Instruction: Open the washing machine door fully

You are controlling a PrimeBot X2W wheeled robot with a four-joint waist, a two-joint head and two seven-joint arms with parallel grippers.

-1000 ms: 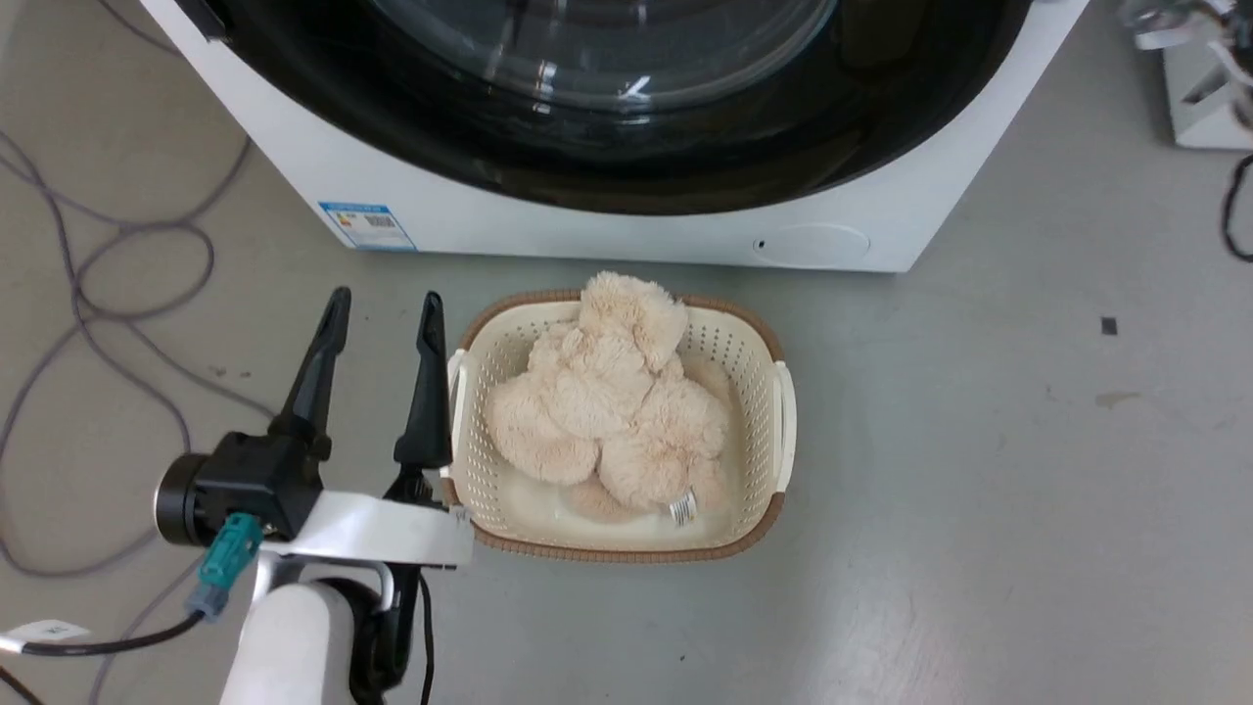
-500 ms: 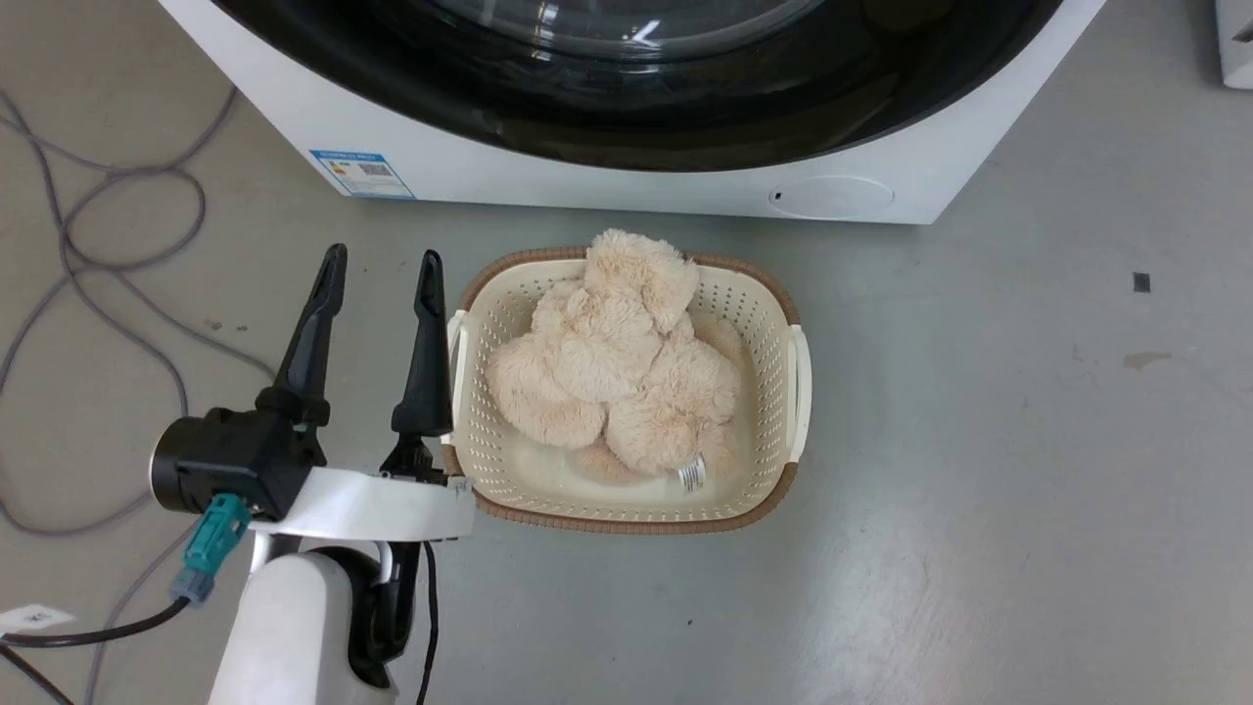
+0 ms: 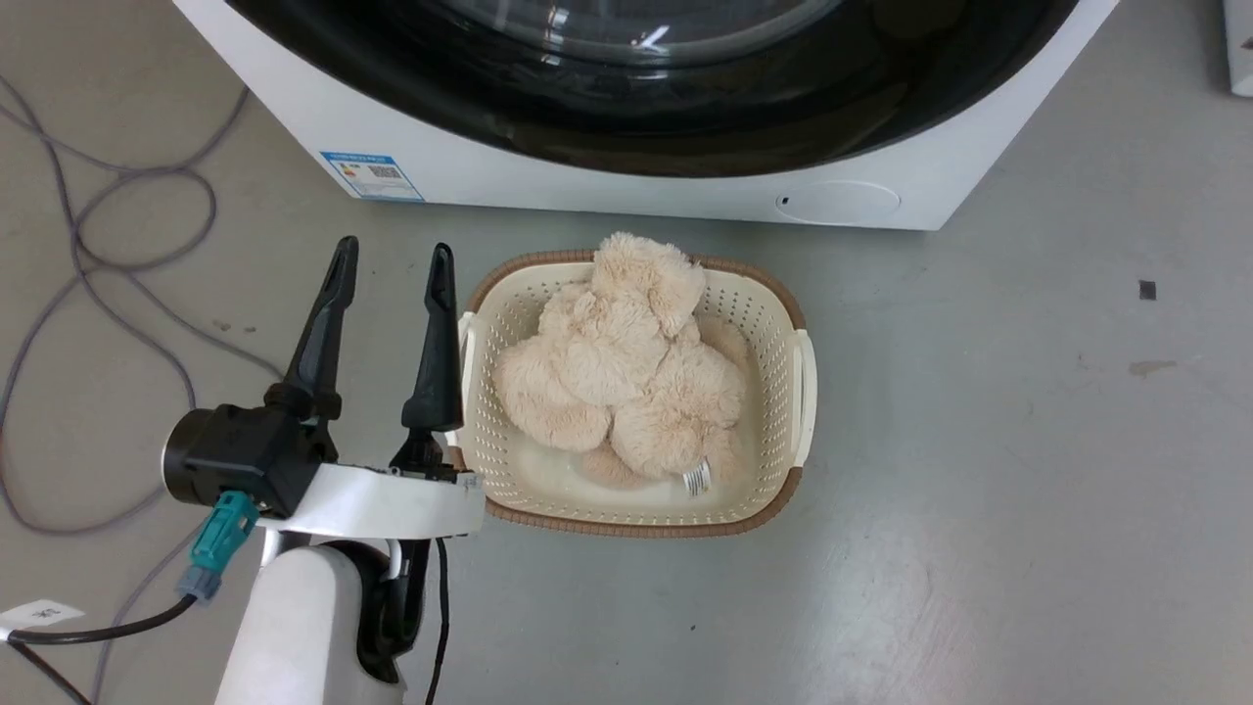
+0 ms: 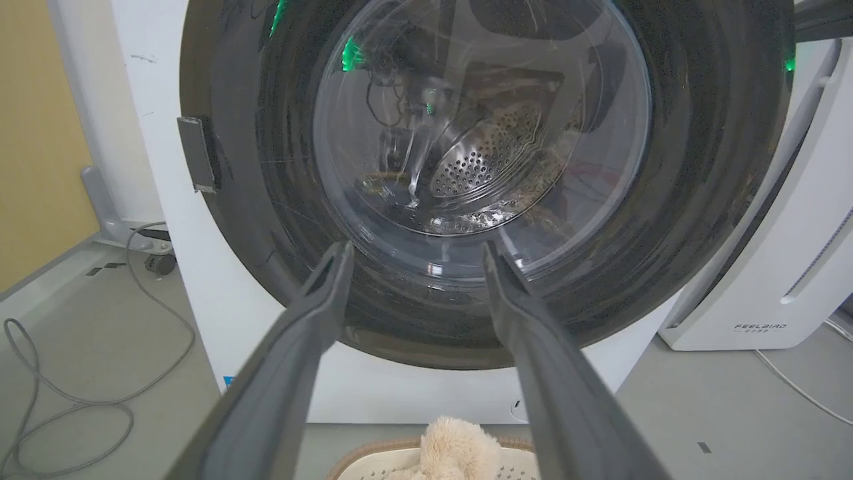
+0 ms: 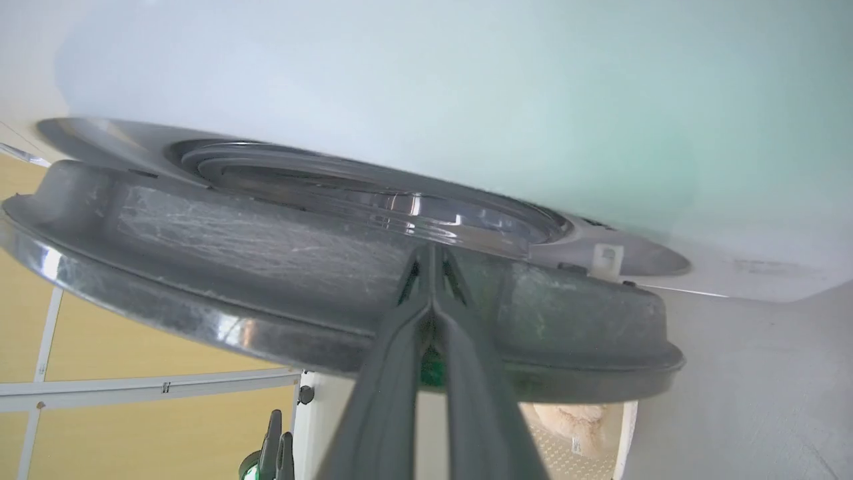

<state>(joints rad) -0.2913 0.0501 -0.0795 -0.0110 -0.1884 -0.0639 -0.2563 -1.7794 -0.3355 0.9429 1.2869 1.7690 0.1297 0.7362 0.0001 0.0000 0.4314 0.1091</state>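
The washing machine door [image 5: 233, 260] stands ajar in the right wrist view, its dark grey inner rim apart from the white front of the washing machine [image 3: 587, 196]. The right gripper [image 5: 433, 252] has its 2 fingers pressed together, tips against that inner rim (nothing visible between them). The left gripper [image 3: 394, 250] hangs over the floor [image 3: 979, 441] with its 2 fingers spread apart and empty, just beside a cream basket [image 3: 798, 372] holding a beige plush toy [image 3: 626, 382]. Grey cables [image 3: 147, 176] loop on the floor further left.
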